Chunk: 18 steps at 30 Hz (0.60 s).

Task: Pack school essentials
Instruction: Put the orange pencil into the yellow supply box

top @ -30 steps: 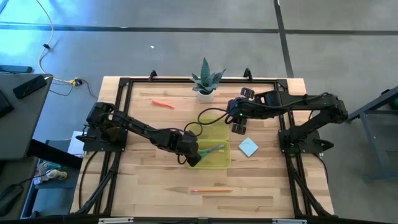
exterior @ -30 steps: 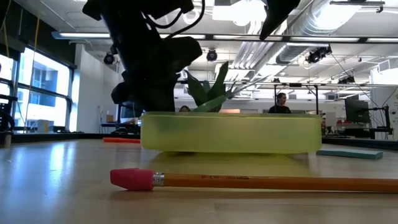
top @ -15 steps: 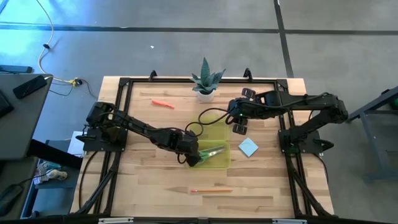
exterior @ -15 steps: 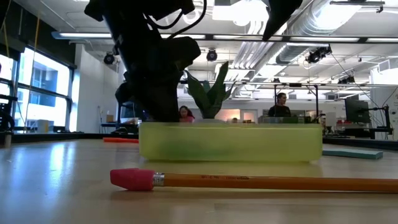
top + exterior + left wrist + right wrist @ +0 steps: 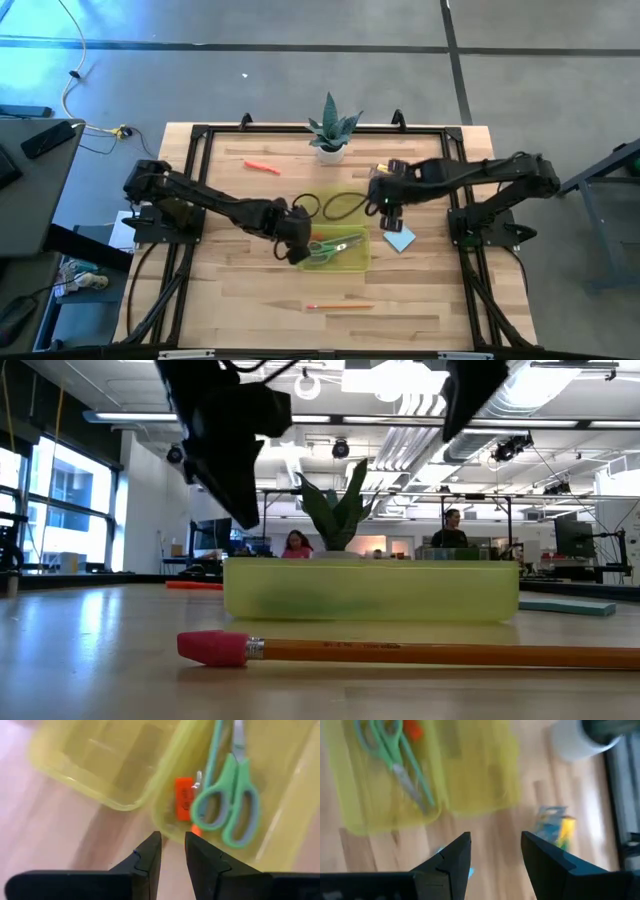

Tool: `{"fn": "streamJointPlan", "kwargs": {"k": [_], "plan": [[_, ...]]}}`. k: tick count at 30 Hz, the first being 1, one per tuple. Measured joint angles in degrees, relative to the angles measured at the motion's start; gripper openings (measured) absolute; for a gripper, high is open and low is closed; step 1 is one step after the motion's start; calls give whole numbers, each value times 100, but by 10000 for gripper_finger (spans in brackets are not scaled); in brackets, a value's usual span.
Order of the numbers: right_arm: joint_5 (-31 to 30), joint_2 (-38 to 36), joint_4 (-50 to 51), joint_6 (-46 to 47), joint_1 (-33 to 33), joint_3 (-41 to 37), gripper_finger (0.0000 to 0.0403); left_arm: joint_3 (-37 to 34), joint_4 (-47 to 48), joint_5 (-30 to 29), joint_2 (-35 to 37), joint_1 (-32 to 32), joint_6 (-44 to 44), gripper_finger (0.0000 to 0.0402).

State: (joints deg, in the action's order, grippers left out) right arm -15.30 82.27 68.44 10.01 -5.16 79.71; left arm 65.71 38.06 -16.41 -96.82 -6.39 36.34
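The left gripper point(image 5: 296, 246) has pulled back off the tray point(image 5: 352, 264), fingers slightly apart and empty; green scissors point(image 5: 231, 800) lie inside just ahead. The right gripper point(image 5: 391, 212) has swung over the notepad point(image 5: 401, 239), open and empty.

Green-handled scissors point(image 5: 231, 800) inside yellow box point(image 5: 295, 795), small orange piece point(image 5: 183, 795) beside handles. Left gripper point(image 5: 173, 851) empty, fingers narrowly apart over desk point(image 5: 55, 835).
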Motion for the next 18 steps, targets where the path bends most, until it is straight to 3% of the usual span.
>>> {"fn": "streamJointPlan", "kwargs": {"k": [7,12,18], "plan": [[104,4,-632,561,-529,-855,165,-41,1514,-744,468,-214,468,69],[235,9,-1434,670,-898,-1223,165,-281,1753,-1001,603,-285,807,65],[286,28,-2275,661,-1207,-1313,165,-1176,1462,-981,640,-427,1599,65]]}}
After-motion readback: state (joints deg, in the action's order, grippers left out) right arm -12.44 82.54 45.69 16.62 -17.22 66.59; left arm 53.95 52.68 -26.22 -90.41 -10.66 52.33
